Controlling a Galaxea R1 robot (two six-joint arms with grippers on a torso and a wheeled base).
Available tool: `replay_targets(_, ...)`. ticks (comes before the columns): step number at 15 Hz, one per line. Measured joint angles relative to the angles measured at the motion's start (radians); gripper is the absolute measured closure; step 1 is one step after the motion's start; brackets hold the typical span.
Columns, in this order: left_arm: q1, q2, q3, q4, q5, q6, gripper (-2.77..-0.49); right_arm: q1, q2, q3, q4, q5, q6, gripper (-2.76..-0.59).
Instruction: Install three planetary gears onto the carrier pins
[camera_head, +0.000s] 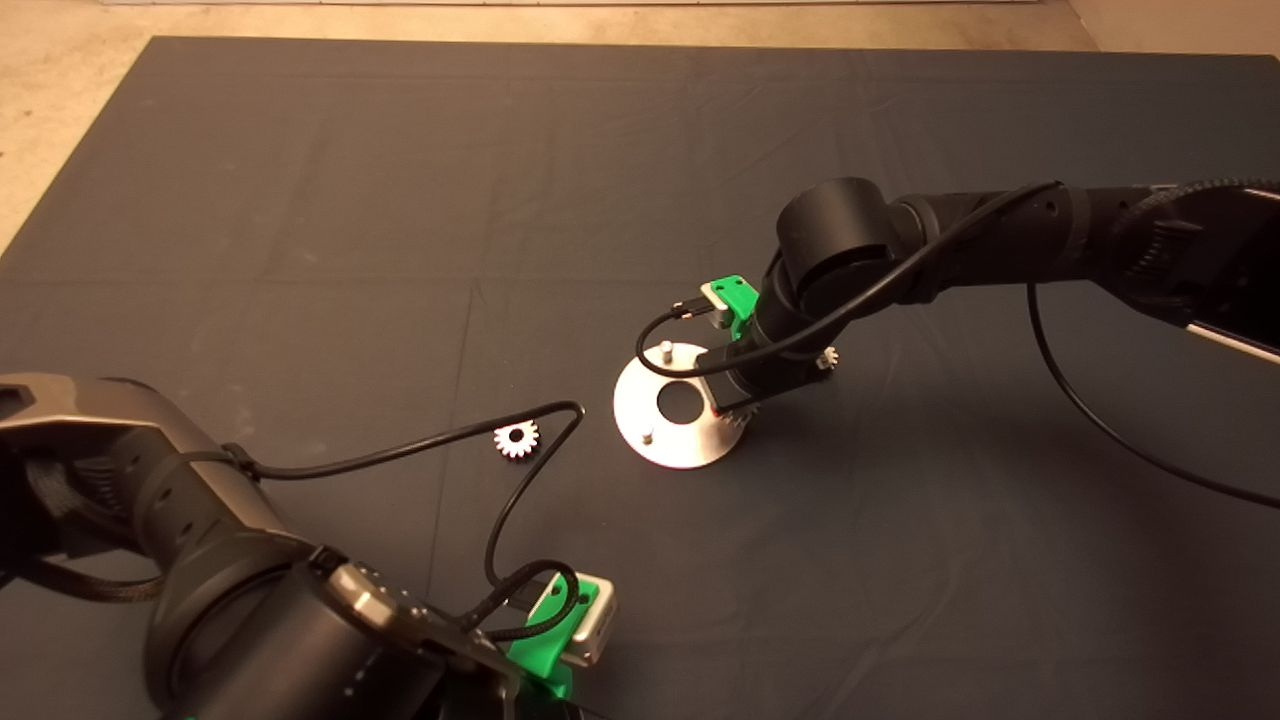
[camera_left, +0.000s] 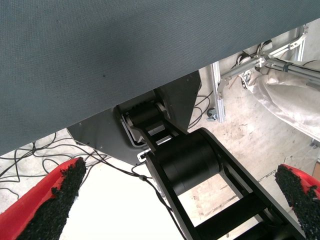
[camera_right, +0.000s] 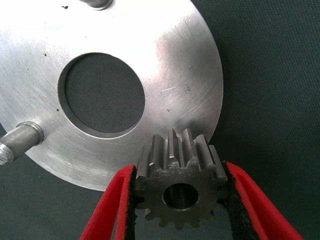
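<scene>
Dark mat (camera_head: 300, 200): R jaws clamp silvery toothed gear (camera_right: 179, 185) over disc (camera_right: 190, 75); L jaws open.

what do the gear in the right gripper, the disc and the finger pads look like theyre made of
The gear in the right gripper looks like bare grey metal, dull, with cleanly cut teeth. The disc looks like brushed steel or aluminium: shiny, with fine scratches. The finger pads seem to be a black, gritty rubber or foam on red plastic fingers; which one is unclear.
</scene>
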Motion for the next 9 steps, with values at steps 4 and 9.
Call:
replay_targets(4, 0.0, 0.0, 0.0, 0.001, 0.0, 0.0, -2.76, 0.0, 0.0, 0.0, 0.0, 0.0, 0.0, -1.01)
replay_targets(9, 0.0, 0.0, 0.0, 0.001, 0.0, 0.0, -2.76, 0.0, 0.0, 0.0, 0.0, 0.0, 0.0, -1.01)
